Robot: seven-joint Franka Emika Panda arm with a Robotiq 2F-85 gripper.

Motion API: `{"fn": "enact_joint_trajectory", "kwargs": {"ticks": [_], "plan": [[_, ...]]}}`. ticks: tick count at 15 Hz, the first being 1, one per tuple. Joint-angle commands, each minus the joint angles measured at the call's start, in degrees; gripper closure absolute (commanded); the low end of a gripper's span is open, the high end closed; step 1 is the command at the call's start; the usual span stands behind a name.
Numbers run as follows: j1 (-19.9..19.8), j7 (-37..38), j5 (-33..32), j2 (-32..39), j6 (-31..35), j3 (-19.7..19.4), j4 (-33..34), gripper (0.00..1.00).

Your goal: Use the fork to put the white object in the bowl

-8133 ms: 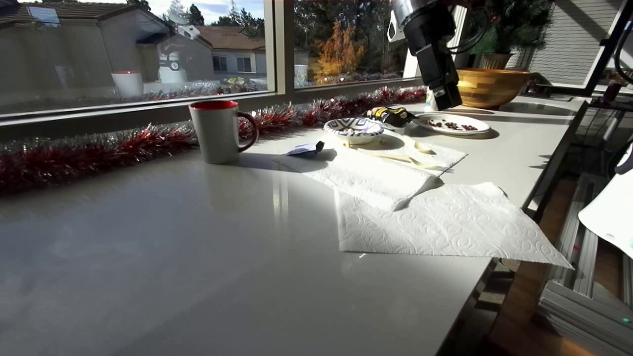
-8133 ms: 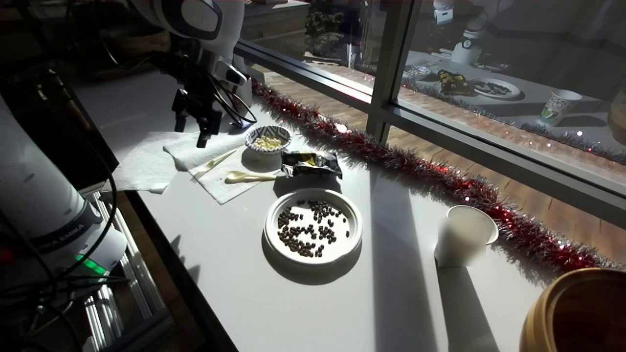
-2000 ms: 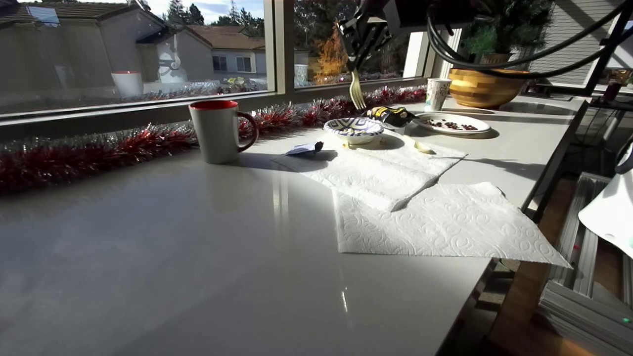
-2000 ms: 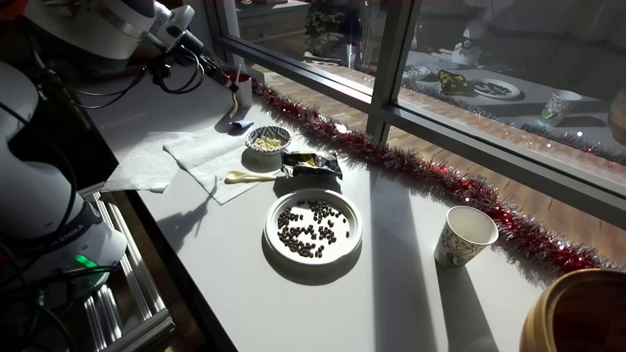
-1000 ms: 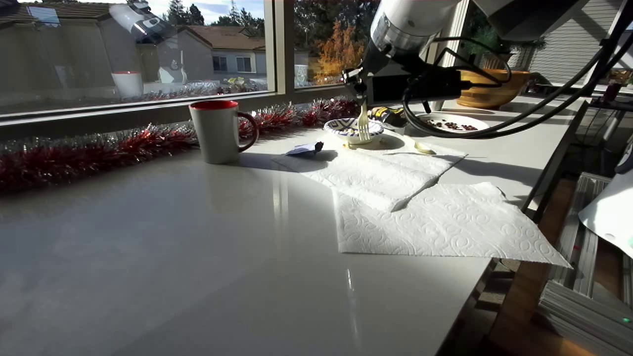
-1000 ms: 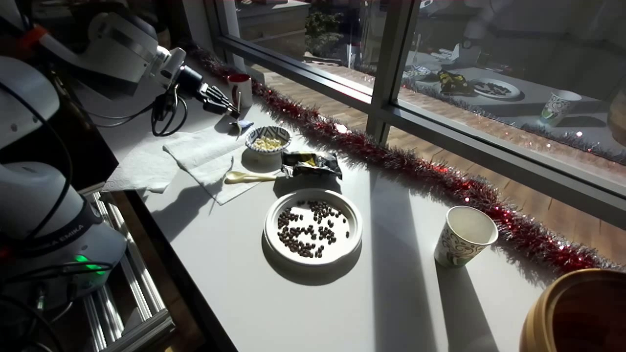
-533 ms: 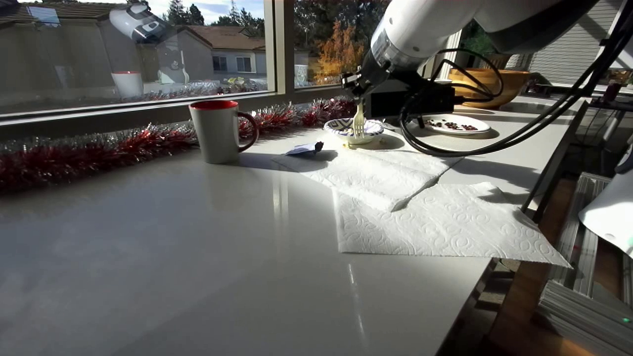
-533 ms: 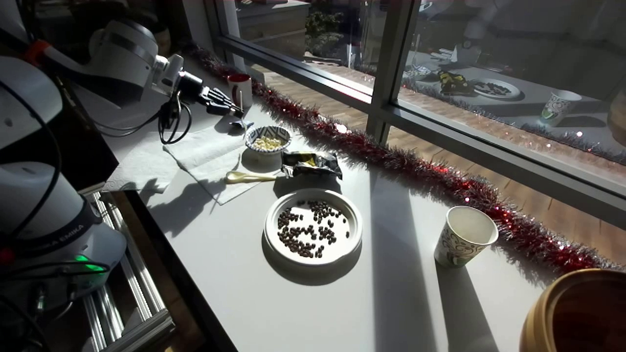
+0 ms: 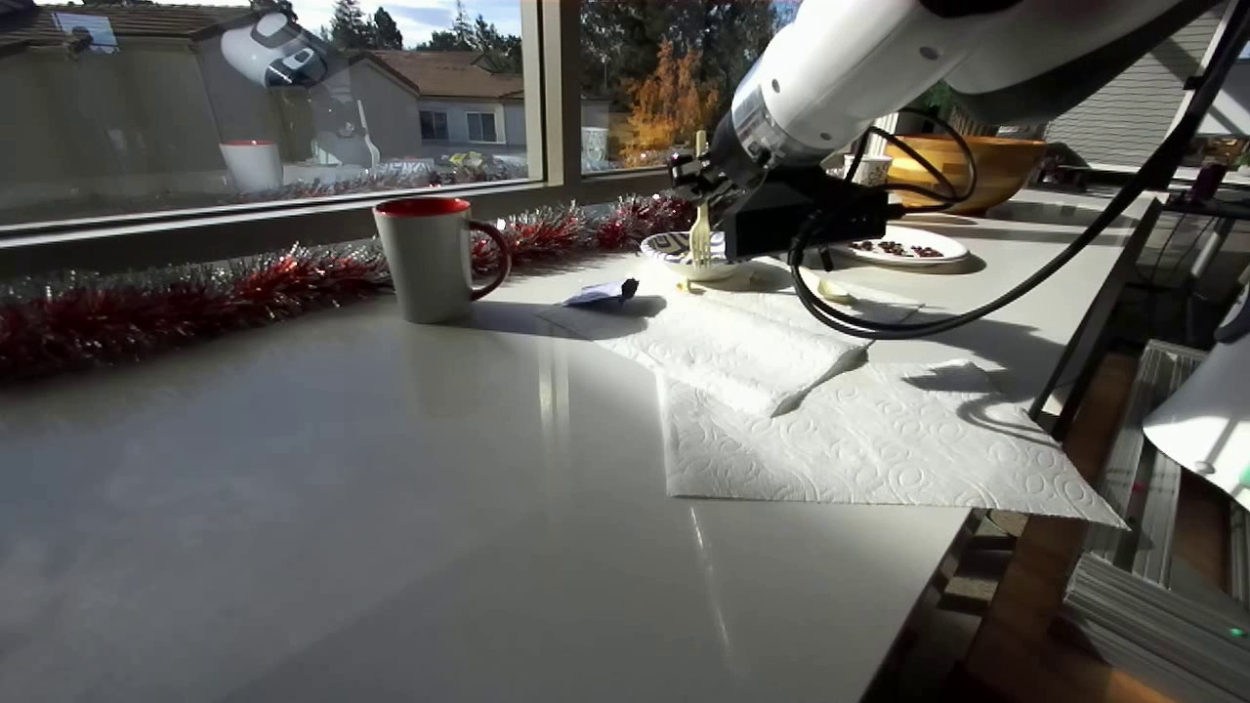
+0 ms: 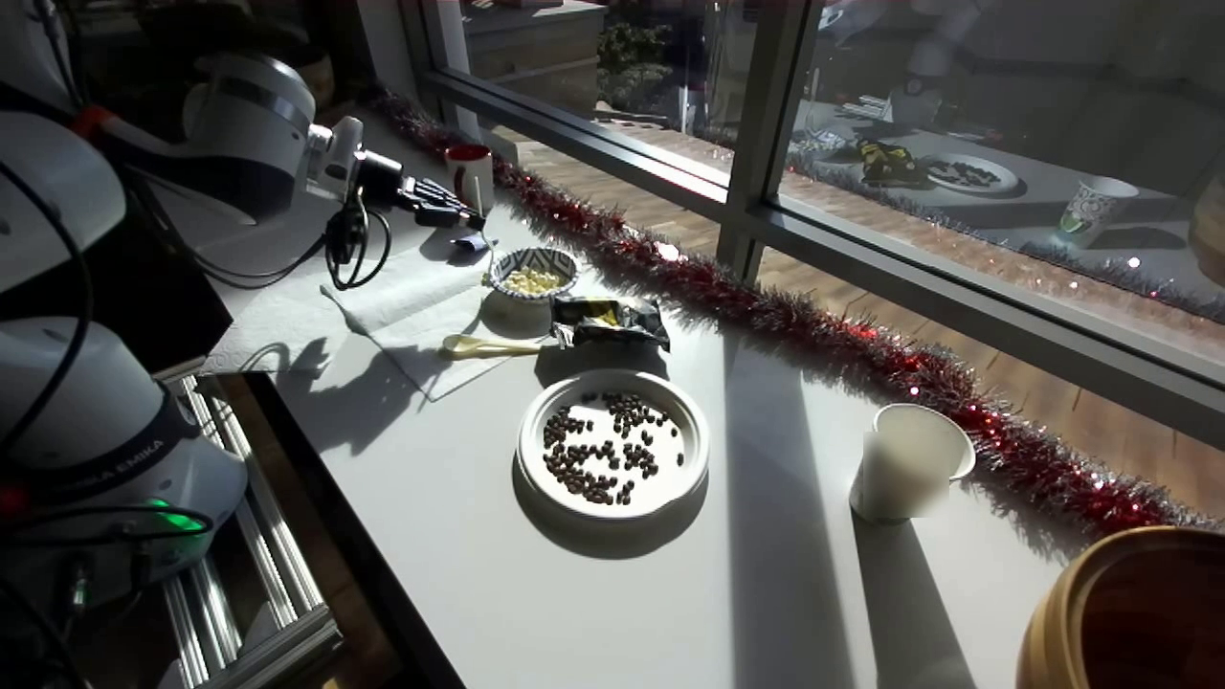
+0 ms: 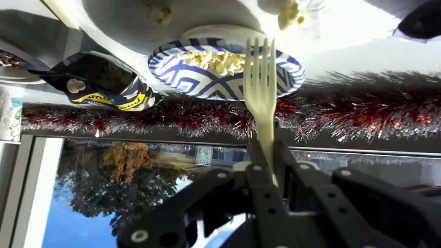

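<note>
Wrist view: the hand (image 11: 268, 151) is clamped on the fork (image 11: 262, 100); the tines appear across the rim of the bowl (image 11: 206, 79), contact unclear. A stray popcorn piece (image 11: 289, 16), presumably the item to transfer, lies just outside the bowl. Current step, as judged: fork alignment. Next: lower the tines beside the bowl, engage the piece, lift over the rim.

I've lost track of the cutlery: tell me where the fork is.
Right of centre in the wrist view, the fork is clamped in the gripper, its tines overlapping the right side of the patterned bowl; whether they touch it is unclear.
</note>
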Motion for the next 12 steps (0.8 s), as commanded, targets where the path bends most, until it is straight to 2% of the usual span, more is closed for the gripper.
{"fn": "enact_joint_trajectory", "kwargs": {"ticks": [1, 3, 4, 12], "plan": [[0.0, 0.0, 0.0, -0.15, 0.01, 0.0, 0.01, 0.88], [-0.01, 0.0, 0.0, -0.15, 0.01, 0.0, 0.05, 0.88], [-0.01, 0.0, 0.0, -0.15, 0.01, 0.0, 0.06, 0.97], [-0.27, 3.58, 1.81, -4.06, 5.71, 1.36, 1.07, 0.97]]}}
